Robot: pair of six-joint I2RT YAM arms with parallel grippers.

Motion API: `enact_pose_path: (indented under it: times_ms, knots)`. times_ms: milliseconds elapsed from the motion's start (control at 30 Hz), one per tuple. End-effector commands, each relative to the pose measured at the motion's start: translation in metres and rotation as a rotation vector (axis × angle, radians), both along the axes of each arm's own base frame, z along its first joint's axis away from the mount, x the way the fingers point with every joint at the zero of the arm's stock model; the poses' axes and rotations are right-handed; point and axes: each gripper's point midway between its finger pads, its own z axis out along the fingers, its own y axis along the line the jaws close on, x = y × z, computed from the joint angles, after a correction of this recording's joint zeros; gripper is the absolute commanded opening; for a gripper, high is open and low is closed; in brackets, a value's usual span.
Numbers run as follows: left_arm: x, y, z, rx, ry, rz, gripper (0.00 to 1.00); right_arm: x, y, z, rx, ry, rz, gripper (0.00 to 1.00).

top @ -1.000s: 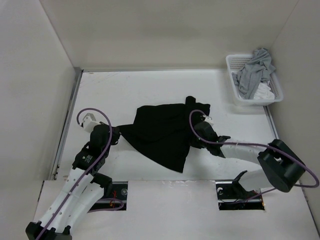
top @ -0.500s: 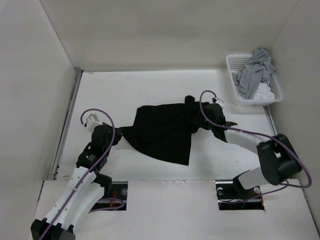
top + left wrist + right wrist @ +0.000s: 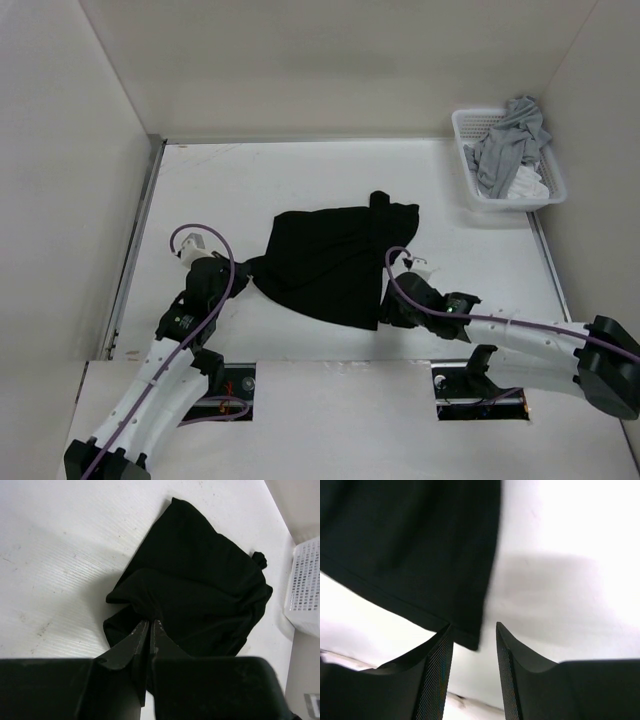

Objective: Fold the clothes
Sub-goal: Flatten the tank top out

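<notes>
Nearest, the right gripper [image 3: 473, 626], jaws parted and gripping nothing, frames the hem corner of the plain black short-sleeved soft-fabric garment [image 3: 330, 258] spread ahead of it on the white table [image 3: 250, 180]; the left gripper [image 3: 150, 622], fully closed, pinches the garment's bunched side edge.

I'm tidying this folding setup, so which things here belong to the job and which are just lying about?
Job: black shirt, left end effector pinching it, right end effector open at its corner.
Lying about: basket, grey garment, white garment.
</notes>
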Motion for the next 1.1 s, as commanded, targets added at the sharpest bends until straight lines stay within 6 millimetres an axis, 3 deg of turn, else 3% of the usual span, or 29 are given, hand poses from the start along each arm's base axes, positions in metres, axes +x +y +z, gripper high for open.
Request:
enact_pose_path:
  times_ms: [0, 200, 367, 600, 767, 833, 933, 1000, 1067]
  knots:
    - [0.005, -0.012, 0.011, -0.026, -0.064, -0.057, 0.01, -0.010, -0.007, -0.006, -0.074, 0.052, -0.049, 0.44]
    - [0.005, -0.016, 0.013, -0.039, -0.078, -0.080, 0.01, -0.019, 0.012, -0.015, -0.079, 0.087, -0.011, 0.41]
    - [0.005, -0.017, 0.013, -0.038, -0.080, -0.091, 0.01, -0.020, 0.017, -0.022, -0.063, 0.099, -0.023, 0.38]
    - [0.008, -0.017, 0.015, -0.043, -0.088, -0.089, 0.01, -0.022, 0.013, -0.032, -0.064, 0.114, -0.053, 0.23]
    - [0.009, -0.017, 0.018, -0.042, -0.096, -0.086, 0.01, -0.015, 0.017, -0.024, 0.009, 0.070, -0.078, 0.06]
    - [0.012, -0.014, 0.022, -0.037, -0.108, -0.077, 0.01, -0.007, 0.014, -0.009, 0.035, 0.006, -0.102, 0.02]
    - [0.020, -0.012, 0.060, -0.061, -0.187, -0.060, 0.00, 0.011, 0.009, 0.048, 0.094, -0.155, -0.111, 0.00]
    - [0.024, -0.011, 0.107, -0.091, -0.289, -0.051, 0.00, 0.023, -0.006, 0.105, 0.120, -0.281, -0.127, 0.00]
    - [0.023, -0.008, 0.164, -0.121, -0.411, -0.034, 0.00, 0.033, -0.027, 0.183, 0.148, -0.439, -0.149, 0.00]
